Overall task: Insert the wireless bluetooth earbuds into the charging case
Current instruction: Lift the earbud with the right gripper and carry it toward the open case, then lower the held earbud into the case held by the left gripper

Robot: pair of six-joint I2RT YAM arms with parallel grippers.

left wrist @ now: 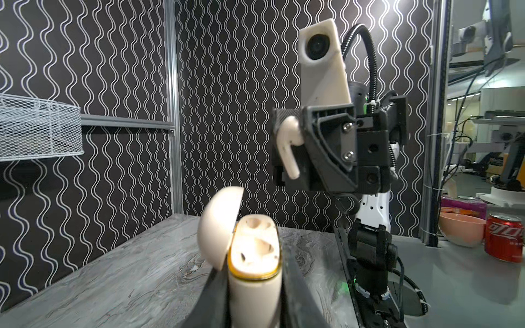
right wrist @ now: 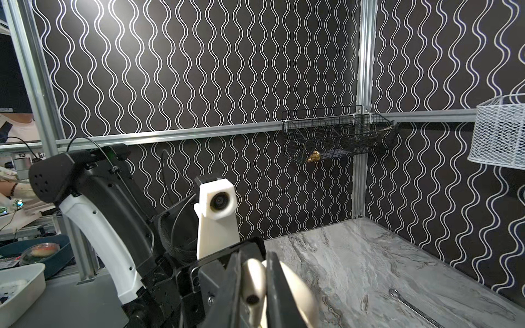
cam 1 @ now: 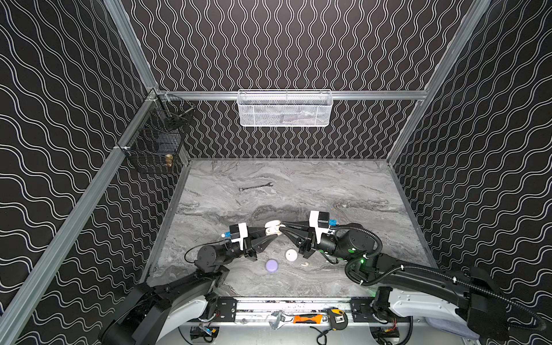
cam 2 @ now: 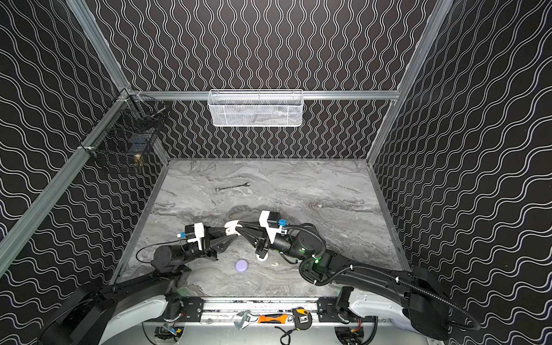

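My left gripper (cam 1: 268, 232) (left wrist: 252, 286) is shut on a cream charging case (cam 1: 271, 227) (cam 2: 230, 227) (left wrist: 255, 255), held above the table with its lid (left wrist: 220, 224) swung open and both sockets bare. My right gripper (cam 1: 283, 229) (right wrist: 254, 274) faces it from the right, shut on a cream earbud (left wrist: 288, 144) (right wrist: 252, 281) whose stem hangs down, higher than the case and a little apart from it. Another earbud (cam 1: 305, 264) (cam 2: 274, 264) lies loose on the table near the front.
A shut white case (cam 1: 291, 254) and a lavender case (cam 1: 271, 265) (cam 2: 241, 265) lie on the marble table below the grippers. A wrench (cam 1: 255, 187) lies farther back. A white mesh basket (cam 1: 285, 109) and a black wire basket (cam 1: 158, 134) hang on the walls.
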